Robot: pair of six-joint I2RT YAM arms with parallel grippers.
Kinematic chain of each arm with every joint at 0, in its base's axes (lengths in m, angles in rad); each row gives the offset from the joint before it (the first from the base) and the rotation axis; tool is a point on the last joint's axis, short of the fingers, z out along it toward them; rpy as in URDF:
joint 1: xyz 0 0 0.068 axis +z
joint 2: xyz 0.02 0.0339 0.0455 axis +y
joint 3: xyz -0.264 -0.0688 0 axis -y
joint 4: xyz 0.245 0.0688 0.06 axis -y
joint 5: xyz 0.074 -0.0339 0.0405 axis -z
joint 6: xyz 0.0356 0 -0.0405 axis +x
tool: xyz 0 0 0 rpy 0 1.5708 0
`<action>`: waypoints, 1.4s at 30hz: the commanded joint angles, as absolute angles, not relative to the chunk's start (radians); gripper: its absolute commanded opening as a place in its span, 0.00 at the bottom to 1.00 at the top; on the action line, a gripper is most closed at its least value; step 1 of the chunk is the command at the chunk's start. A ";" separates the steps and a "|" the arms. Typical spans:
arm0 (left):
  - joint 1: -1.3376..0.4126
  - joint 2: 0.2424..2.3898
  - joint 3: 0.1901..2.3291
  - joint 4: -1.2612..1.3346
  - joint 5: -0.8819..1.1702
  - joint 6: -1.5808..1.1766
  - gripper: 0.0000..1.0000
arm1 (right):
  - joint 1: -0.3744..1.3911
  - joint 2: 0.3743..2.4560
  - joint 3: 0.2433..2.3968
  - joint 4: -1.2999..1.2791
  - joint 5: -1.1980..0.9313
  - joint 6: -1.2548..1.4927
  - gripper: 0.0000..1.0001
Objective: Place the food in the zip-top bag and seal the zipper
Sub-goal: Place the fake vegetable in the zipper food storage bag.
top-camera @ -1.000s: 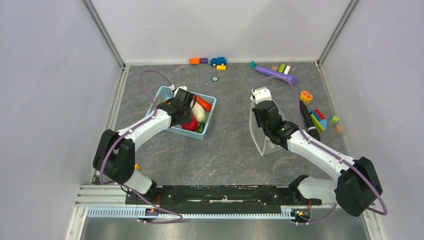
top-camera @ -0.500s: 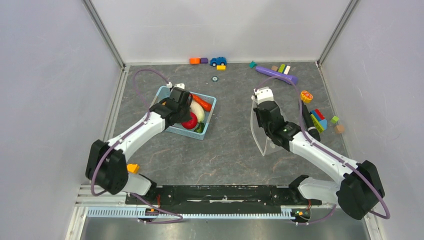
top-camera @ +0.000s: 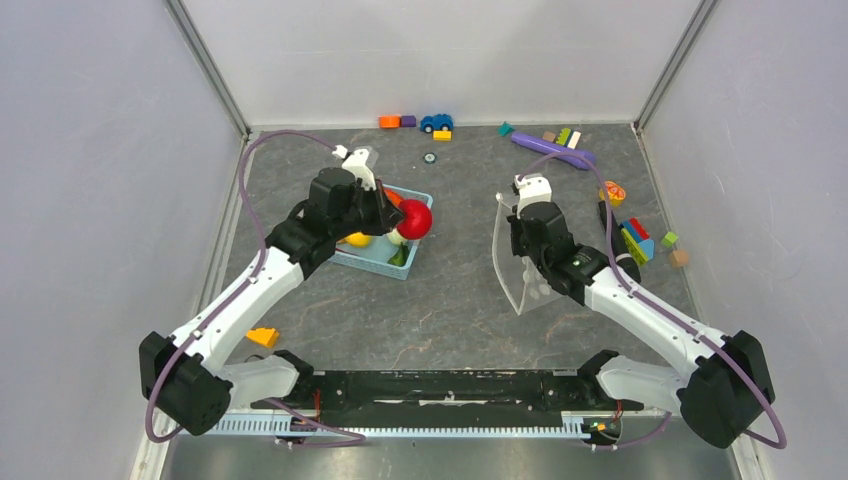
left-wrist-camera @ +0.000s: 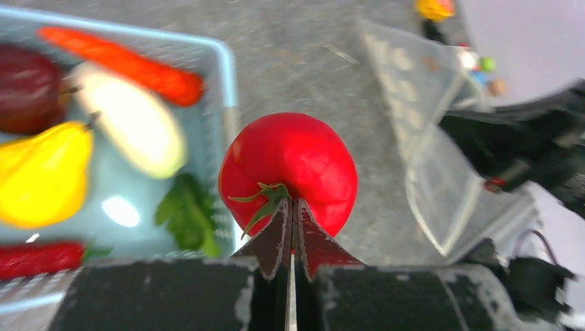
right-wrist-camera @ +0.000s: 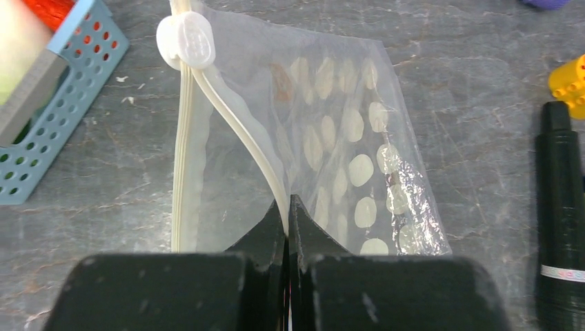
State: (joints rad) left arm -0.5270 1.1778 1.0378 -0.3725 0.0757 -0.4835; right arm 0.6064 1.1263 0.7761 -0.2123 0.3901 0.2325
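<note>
My left gripper (left-wrist-camera: 292,201) is shut on the green stem of the red tomato (left-wrist-camera: 288,171) and holds it above the right rim of the light-blue basket (top-camera: 417,198); the tomato also shows in the top view (top-camera: 415,219). In the basket lie an orange carrot (left-wrist-camera: 124,62), a white radish (left-wrist-camera: 134,117), a yellow pear (left-wrist-camera: 43,172), a dark maroon piece (left-wrist-camera: 27,89) and green bits (left-wrist-camera: 185,210). My right gripper (right-wrist-camera: 288,201) is shut on the upper zipper strip (right-wrist-camera: 234,131) of the clear dotted zip-top bag (right-wrist-camera: 345,138), holding its mouth open. The white slider tab (right-wrist-camera: 186,41) sits at the far end.
A black marker (right-wrist-camera: 562,200) and a yellow toy (right-wrist-camera: 569,76) lie right of the bag. Coloured blocks, a blue car (top-camera: 436,122) and a purple cylinder (top-camera: 553,150) line the back wall. A yellow-orange block (top-camera: 262,337) lies at the near left.
My left gripper has lifted the red tomato out of the basket and carried it up and to the right. My right gripper has kept hold of the bag's zipper strip.
</note>
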 commanded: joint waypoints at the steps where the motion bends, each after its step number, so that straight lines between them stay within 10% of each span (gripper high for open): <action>1: -0.556 1.175 1.073 -0.166 0.383 -0.451 0.02 | 0.601 1.111 0.828 -0.188 0.315 0.289 0.00; 42: -0.764 1.469 1.139 -0.005 0.504 -0.498 0.02 | 0.595 1.040 0.853 -0.117 0.047 0.613 0.00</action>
